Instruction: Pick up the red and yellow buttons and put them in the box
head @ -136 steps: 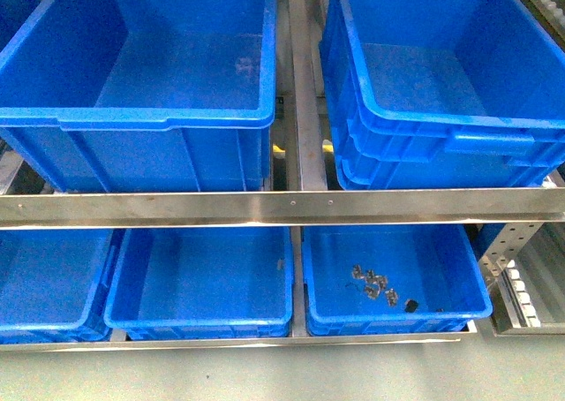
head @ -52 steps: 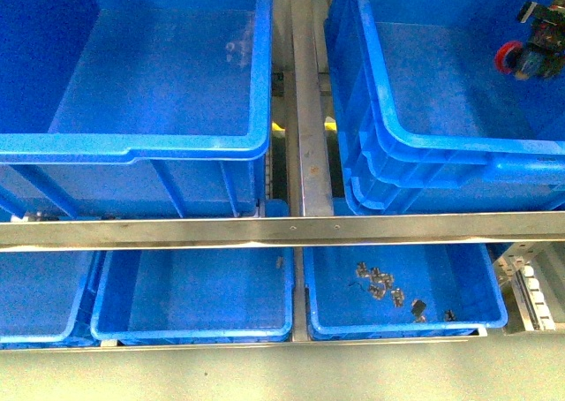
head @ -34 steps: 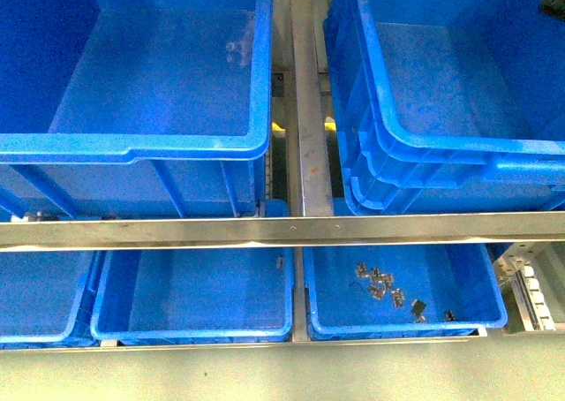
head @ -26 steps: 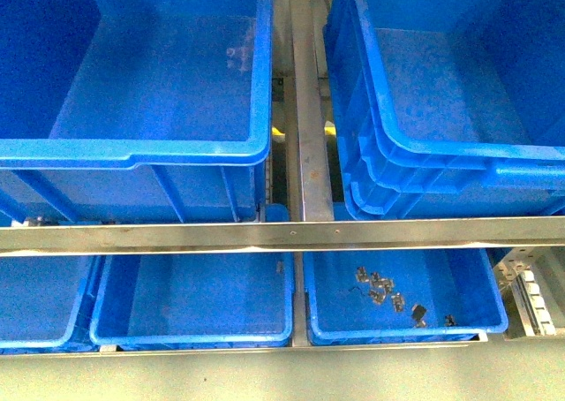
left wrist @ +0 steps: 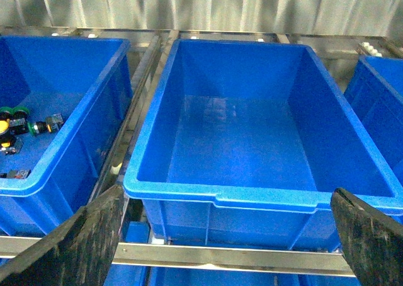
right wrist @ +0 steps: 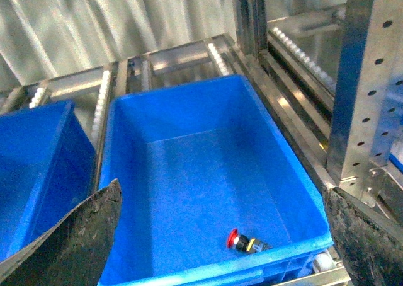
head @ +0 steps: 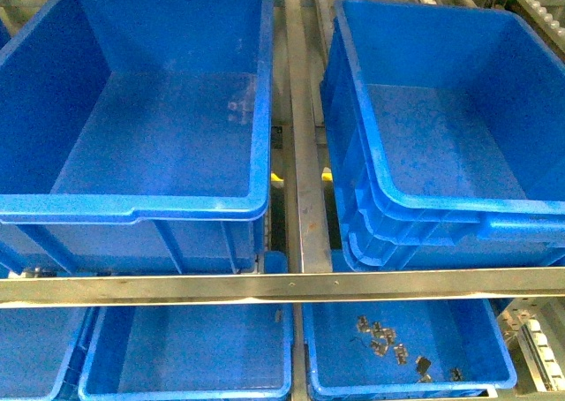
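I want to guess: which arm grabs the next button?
Probably left: the left gripper, open, views a yellow button among other switches; the right wrist view shows only a red button in a bin.

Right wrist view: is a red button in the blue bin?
Yes, a red-capped button lies on the floor of the blue bin.

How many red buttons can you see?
1. The red button lies on the floor of a blue box, close to one wall, in the right wrist view. Others may be cut off at the picture's edge in the left wrist view.
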`<control>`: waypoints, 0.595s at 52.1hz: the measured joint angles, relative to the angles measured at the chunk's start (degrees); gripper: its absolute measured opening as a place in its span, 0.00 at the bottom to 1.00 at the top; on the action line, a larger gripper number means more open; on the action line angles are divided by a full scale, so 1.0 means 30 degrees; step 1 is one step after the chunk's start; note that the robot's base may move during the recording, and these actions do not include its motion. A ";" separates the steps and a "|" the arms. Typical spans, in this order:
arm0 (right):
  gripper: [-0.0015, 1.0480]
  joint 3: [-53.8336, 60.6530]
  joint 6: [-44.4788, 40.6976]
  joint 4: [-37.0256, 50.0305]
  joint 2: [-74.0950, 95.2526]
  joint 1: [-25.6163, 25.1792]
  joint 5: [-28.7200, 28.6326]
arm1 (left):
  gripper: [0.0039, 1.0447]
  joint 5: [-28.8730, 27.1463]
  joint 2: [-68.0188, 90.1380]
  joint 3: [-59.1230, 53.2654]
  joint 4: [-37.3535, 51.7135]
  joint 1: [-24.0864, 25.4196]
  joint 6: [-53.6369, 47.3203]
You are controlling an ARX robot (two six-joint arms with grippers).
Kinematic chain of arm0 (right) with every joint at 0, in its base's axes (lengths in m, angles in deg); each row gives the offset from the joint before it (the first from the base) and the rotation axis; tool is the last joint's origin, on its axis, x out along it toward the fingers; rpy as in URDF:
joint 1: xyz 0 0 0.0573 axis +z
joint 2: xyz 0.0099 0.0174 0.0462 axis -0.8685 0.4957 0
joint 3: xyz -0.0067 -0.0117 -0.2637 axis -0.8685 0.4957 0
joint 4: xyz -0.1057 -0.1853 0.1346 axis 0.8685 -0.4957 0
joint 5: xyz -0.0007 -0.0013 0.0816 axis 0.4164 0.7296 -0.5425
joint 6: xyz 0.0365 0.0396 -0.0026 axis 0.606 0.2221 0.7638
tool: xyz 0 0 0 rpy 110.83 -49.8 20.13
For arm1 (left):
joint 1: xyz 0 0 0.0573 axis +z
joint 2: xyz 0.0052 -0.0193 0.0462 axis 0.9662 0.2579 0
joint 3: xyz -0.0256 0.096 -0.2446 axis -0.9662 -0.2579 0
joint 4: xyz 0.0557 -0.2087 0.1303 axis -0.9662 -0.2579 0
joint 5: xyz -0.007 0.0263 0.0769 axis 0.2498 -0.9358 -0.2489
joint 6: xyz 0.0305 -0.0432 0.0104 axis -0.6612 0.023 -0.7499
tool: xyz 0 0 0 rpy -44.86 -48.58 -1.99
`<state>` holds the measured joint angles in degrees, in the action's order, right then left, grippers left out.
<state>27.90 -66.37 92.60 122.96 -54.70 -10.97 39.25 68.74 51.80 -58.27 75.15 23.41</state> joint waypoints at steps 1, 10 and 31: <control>0.93 0.0051 0.0007 -0.0554 -0.0721 0.0284 0.0350 | 0.92 0.0000 0.0000 0.0000 0.0000 0.0000 0.0000; 0.93 0.0087 -0.0488 -0.4393 -0.6054 0.3650 0.3701 | 0.92 0.0000 0.0000 0.0000 0.0000 0.0000 0.0000; 0.31 0.4313 -0.3657 -0.5034 -0.9544 0.3468 0.0663 | 0.92 0.0000 0.0000 0.0000 0.0000 0.0000 -0.0007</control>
<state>40.84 -77.34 77.49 94.33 -44.30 -8.98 39.25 68.74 51.80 -58.27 75.15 23.39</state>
